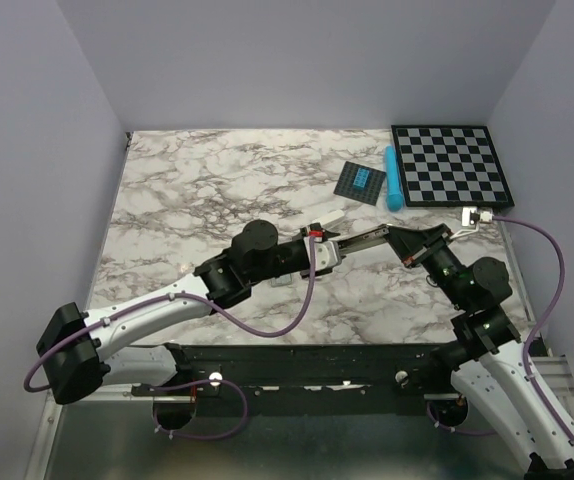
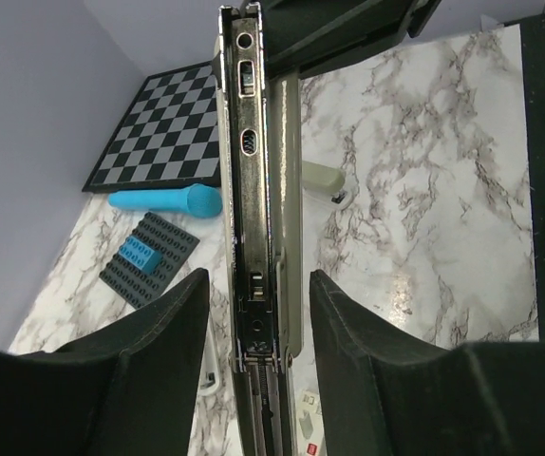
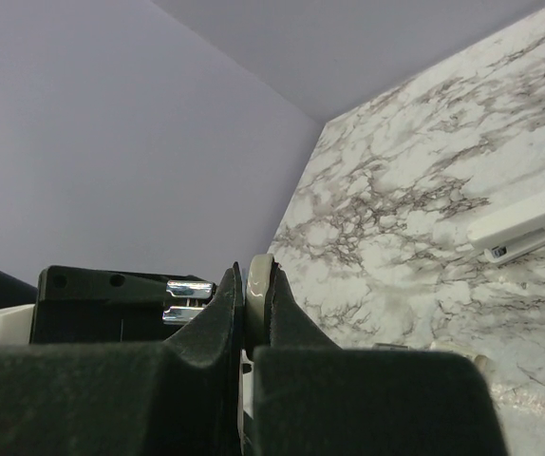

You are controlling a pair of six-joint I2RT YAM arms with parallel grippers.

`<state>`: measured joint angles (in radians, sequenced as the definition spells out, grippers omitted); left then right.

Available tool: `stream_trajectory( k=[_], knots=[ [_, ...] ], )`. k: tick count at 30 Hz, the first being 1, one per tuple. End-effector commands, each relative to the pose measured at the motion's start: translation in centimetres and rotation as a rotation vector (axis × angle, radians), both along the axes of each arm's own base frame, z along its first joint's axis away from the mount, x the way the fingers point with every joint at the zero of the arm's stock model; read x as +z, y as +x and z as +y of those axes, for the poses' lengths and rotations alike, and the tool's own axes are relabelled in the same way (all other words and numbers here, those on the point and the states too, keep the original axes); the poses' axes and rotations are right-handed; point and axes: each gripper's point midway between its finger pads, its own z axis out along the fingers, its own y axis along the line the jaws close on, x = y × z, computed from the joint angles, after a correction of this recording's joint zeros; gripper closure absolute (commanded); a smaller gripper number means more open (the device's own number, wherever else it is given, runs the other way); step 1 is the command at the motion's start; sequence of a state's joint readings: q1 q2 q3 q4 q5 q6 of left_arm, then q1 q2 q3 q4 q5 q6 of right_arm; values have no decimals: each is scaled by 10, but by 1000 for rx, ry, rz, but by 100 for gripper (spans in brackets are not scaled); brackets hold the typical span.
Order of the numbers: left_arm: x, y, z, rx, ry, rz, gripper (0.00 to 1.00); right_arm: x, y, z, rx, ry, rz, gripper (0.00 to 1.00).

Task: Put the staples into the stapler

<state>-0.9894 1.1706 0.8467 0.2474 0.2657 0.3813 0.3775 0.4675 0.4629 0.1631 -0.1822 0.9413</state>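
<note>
The stapler [image 2: 252,190] is hanging above the middle of the marble table [image 1: 197,180], while the right gripper [image 3: 256,280] is pinching one end tight and the left gripper [image 2: 258,285] is straddling its silver channel, jaws partly apart.

A stapler [image 1: 363,238] bridges the left gripper [image 1: 327,244] and right gripper [image 1: 394,237], one end at each pair of jaws
</note>
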Motion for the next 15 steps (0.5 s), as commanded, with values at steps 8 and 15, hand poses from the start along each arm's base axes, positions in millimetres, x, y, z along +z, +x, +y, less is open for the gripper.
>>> stream_trajectory(
  k=[8, 15],
  knots=[
    [-7, -1, -11, -61, 56, 11, 53, 22, -7, 4, 41, 53, -77, 99],
    [-9, 9, -8, -40, 66, 51, 66, 21, -9, 6, 58, 59, -77, 99]
  ],
)
